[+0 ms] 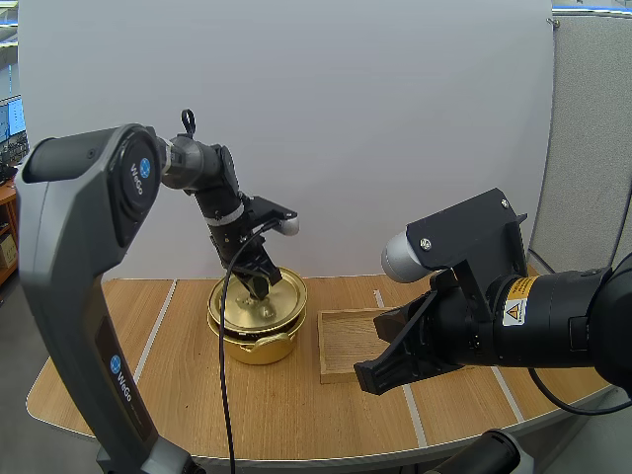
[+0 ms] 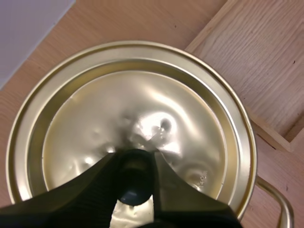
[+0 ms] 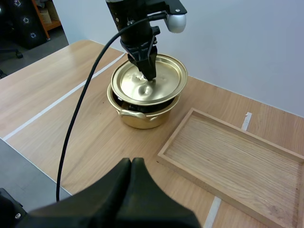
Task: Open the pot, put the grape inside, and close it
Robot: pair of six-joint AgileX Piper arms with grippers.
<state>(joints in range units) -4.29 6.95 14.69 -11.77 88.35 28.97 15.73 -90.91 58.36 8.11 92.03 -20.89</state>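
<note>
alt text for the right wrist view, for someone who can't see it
The left pincer is at the centre of a gold lid, which sits askew over its pot. A wooden tray lies beside the pot; the right pincer is shut on nothing.

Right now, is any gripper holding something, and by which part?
The left gripper pinches the lid by its dark knob; the right gripper holds nothing.

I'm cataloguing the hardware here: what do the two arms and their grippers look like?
The left arm is grey with round blue badges lettered in white; its wrist and left gripper are black. The right arm is black, with a yellow warning label and a pale rounded cap; the right gripper is black too.
</note>
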